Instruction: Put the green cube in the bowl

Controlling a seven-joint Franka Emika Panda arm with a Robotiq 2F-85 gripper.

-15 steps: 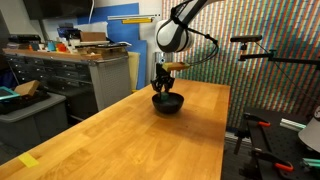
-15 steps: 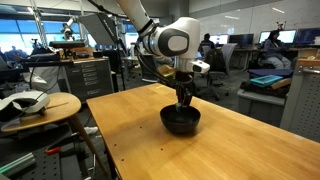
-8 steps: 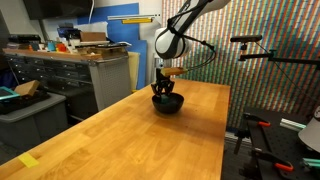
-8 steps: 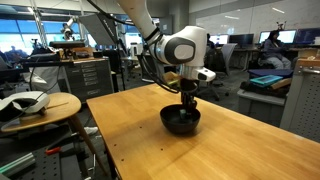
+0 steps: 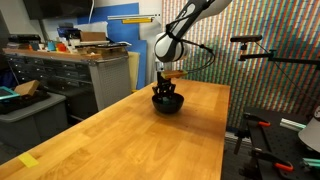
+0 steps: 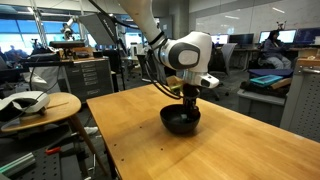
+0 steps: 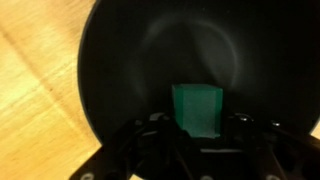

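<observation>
In the wrist view the green cube (image 7: 196, 108) sits inside the dark bowl (image 7: 100, 70), flanked by the two fingers of the gripper (image 7: 196, 126). The fingers stand close to the cube's sides, but dark metal against dark bowl hides whether they pinch it. In both exterior views the gripper (image 5: 166, 92) (image 6: 187, 103) reaches down into the bowl (image 5: 167, 105) (image 6: 180, 124) on the wooden desk (image 5: 130, 140) (image 6: 140, 135).

We see the bowl (image 5: 167, 107) from afar in both exterior views, from close above at the wrist.
</observation>
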